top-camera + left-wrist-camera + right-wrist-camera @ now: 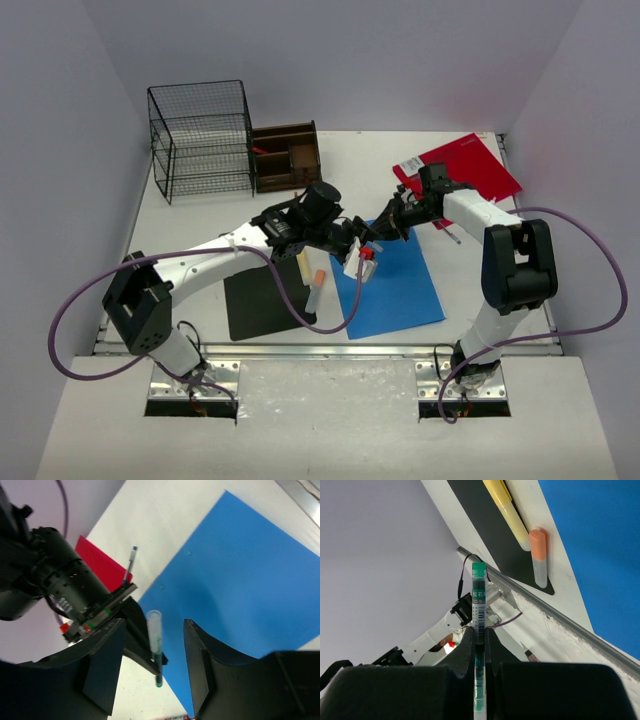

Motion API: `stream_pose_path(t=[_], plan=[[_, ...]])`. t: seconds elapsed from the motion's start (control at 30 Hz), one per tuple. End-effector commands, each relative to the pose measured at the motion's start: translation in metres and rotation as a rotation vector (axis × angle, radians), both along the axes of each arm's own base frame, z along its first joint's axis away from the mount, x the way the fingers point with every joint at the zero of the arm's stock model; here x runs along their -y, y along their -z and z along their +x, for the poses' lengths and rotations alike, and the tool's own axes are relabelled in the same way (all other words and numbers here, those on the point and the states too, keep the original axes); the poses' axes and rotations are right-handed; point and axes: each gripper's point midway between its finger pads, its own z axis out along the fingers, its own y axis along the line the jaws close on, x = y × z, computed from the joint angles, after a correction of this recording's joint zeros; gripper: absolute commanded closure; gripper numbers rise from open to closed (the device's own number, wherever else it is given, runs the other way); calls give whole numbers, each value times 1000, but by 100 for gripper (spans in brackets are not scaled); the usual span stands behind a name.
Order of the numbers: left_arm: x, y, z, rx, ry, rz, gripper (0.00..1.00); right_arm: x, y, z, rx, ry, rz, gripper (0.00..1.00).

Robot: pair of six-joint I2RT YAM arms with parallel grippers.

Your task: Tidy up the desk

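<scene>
The white desk (200, 215) holds scattered stationery. My right gripper (385, 228) reaches left over the blue folder (400, 290) and is shut on a green pen with a clear cap (478, 605), which it holds in the air. In the right wrist view the gripper (479, 637) pinches the pen near its middle. My left gripper (355, 252) faces it. In the left wrist view the left gripper (154, 652) is open, and the green pen (156, 645) stands between its fingers (200, 665) without touching either.
A black clipboard (260, 300) lies left of the blue folder, with a yellow highlighter (303, 265) and an orange-capped marker (317, 285) at its right edge. A red folder (470, 165) and a loose pen (452, 235) lie far right. A wire basket (200, 140) and a wooden organizer (287, 155) stand at the back.
</scene>
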Motion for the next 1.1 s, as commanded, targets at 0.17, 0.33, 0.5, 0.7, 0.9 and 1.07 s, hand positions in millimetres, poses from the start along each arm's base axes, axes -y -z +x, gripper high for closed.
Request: stream_pose_path(t=[0.17, 0.33, 0.5, 0.7, 0.9, 1.07], plan=[[23, -42, 14, 57, 4, -113, 55, -1, -10, -3, 40, -11, -5, 100], [21, -19, 11, 34, 24, -50, 58, -2, -16, -5, 50, -12, 4, 100], [18, -5, 8, 8, 37, -16, 58, -2, -16, -7, 53, -17, 7, 100], [15, 6, 6, -1, 46, 17, 57, -2, -16, -7, 55, -26, 12, 100], [15, 13, 14, 5, 14, 36, 63, -2, -22, -8, 71, -28, 19, 100], [17, 14, 18, -5, -3, 31, 80, -1, -22, -10, 77, -29, 11, 100]])
